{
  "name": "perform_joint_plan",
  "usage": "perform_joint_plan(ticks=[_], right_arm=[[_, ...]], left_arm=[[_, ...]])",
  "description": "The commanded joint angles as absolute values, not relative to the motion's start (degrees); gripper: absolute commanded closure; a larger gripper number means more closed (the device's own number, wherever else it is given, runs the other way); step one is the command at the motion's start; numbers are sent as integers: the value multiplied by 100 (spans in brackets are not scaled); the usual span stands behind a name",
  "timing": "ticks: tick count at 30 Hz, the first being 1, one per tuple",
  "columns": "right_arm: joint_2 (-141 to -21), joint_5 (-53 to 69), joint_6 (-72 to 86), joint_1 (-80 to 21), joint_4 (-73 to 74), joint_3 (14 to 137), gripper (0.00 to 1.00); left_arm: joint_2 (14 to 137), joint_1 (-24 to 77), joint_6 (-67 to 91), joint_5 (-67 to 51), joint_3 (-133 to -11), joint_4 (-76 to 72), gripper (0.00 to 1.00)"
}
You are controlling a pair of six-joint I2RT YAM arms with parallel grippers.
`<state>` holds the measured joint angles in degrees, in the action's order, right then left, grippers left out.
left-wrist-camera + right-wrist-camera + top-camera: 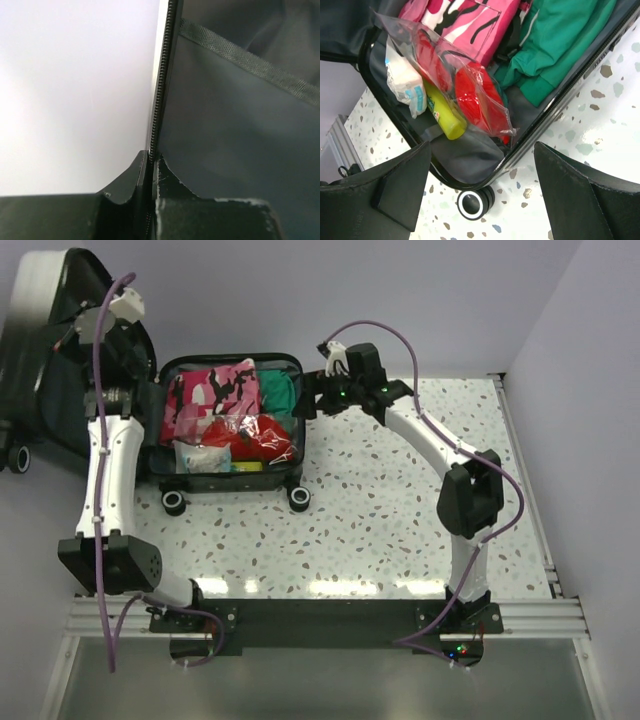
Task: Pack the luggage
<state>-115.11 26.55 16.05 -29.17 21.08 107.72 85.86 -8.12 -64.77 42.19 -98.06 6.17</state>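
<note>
A: Where is the luggage (225, 481)?
B: Open on the surface (400, 520), packed, its lid (45, 350) raised.
A: End effectors?
B: The left end effector (151, 167) is clenched on the lid's edge, probably for closing. The right end effector (482, 147) is released above the base rim.

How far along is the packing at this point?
Done: the luggage holds a pink printed item, a green garment, a clear bag of red items and a yellow bottle. In hand: the left gripper is shut on the lid at its zipper edge, and the right gripper hangs open by the rim. Left: swing the lid over and close it.
</note>
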Motion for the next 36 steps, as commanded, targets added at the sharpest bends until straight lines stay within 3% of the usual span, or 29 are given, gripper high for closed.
perform_joint_plan(ticks=[1,22,23,24,27,30,36], right_arm=[[-11171,2663,1477,-2892,2232,10705,13],[-10538,2347,1345,-2532,2303,9704,12],[-10468,2338,1336,-2496,2311,9590,12],[-10442,2338,1336,-2444,2329,9545,12],[-10406,2268,1318,-2286,2434,9440,11],[-10441,2250,1327,-2101,2496,9396,9],[-10661,2399,1424,-1855,2557,9536,8]], left_arm=[[8481,165,-6653,3911,-9581,71,100],[11548,2856,-6856,3700,-11346,-695,100],[11723,3004,-6847,3683,-11416,-668,95],[11794,3102,-6855,3639,-11513,-651,76],[11935,3488,-6794,3455,-11540,-694,29],[11936,3901,-6470,3121,-11610,-440,10],[11997,4526,-5390,2383,-12505,719,0]])
